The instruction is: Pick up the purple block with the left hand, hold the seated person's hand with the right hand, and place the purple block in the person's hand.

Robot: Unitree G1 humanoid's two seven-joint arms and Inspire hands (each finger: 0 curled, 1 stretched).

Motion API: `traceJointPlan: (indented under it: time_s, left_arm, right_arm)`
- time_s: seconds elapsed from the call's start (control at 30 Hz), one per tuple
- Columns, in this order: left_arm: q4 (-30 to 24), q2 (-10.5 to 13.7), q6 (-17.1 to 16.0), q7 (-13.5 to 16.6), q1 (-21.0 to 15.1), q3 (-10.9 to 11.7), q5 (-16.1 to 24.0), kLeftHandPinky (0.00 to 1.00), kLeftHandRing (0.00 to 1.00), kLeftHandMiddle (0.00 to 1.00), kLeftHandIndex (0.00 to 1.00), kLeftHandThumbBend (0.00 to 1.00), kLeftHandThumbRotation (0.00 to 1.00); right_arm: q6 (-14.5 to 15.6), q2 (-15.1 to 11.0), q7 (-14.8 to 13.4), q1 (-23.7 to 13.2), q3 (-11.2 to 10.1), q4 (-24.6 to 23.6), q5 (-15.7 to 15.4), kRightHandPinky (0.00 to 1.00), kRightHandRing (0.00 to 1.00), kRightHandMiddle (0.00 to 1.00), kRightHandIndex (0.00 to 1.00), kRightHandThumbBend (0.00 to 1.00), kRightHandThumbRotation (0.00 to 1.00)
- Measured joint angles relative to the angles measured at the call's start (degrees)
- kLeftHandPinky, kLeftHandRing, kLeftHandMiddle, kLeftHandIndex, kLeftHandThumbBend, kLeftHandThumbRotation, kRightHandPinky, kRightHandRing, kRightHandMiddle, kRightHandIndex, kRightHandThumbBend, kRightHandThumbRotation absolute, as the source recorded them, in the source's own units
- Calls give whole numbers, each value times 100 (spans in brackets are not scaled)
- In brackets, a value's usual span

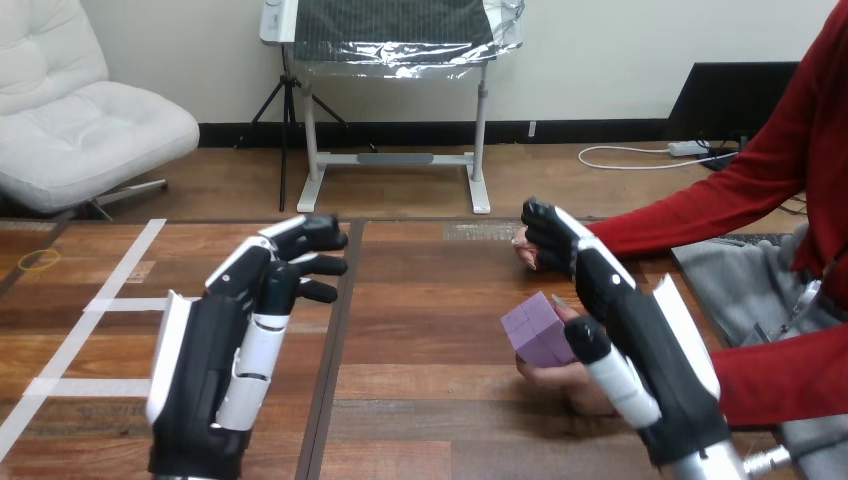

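This reads as a robotics lab or test room: the wooden table [420, 300] bears strips of white tape [127, 265] laid as markings on its left part, the robot's left hand [215, 350] and right hand [640, 340] reach over it, and a person [790, 150] sits at its right side.

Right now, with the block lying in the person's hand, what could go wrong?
The block sits near the edge of the person's hand, so it may tip onto the table. The right hand hovers well above it and could knock it when coming down.
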Motion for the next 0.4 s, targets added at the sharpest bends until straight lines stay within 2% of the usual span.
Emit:
traceJointPlan:
  time_s: [0.23, 0.4]
  left_arm:
    - [-168, 14, 6, -30, 49, 0, -123, 55, 66, 72, 74, 59, 96]
    - [-240, 21, 7, -97, 51, -10, -241, 54, 66, 72, 75, 61, 96]
  right_arm:
    - [-200, 81, 90, 250, 99, -51, 191, 84, 89, 90, 88, 80, 100]
    - [-222, 179, 164, 432, 197, -140, 266, 84, 89, 89, 88, 82, 100]
